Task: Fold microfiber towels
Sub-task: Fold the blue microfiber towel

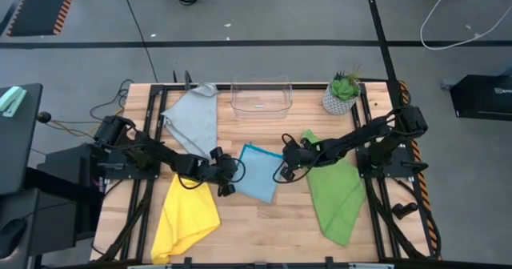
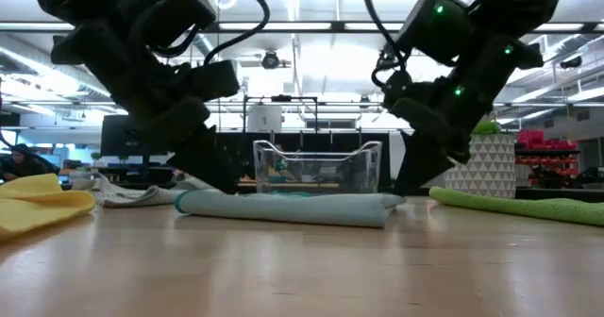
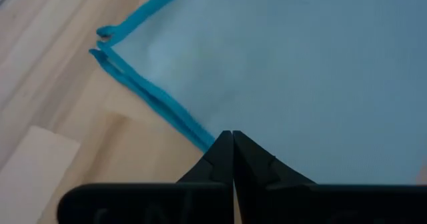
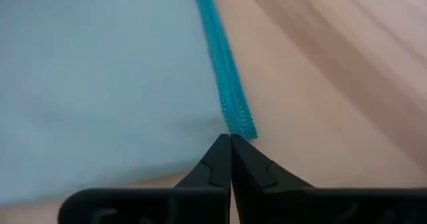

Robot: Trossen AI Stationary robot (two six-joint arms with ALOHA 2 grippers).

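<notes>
A folded light blue towel [image 1: 258, 173] lies flat on the wooden table's middle, seen as a low flat strip in the low view [image 2: 283, 207]. My left gripper [image 1: 230, 173] is shut at its left edge. My right gripper [image 1: 282, 168] is shut at its right side. Both arms slant down onto it, the left gripper [image 2: 224, 187] and the right gripper [image 2: 401, 189] touching down at the strip's two ends. A grey towel [image 1: 194, 117] lies at the far left, a yellow towel [image 1: 186, 217] at the near left and a green towel [image 1: 334, 190] at the right. My left gripper pinches the towel's left edge at its blue hem [image 3: 212, 141], where stacked hems show several layers. The fingers slant down from the table's left. The towel lies flat on the table. My right gripper is shut at a corner on the towel's right side, at the end of the blue hem [image 4: 241, 127]. Its fingers slant down from the table's right. The cloth there rests on the table; how many layers are held is hidden by the fingertips.
A clear plastic container [image 1: 261, 97] stands at the far middle, a small potted plant [image 1: 342, 93] at the far right. Bare wood lies near the table's front edge between the yellow and green towels.
</notes>
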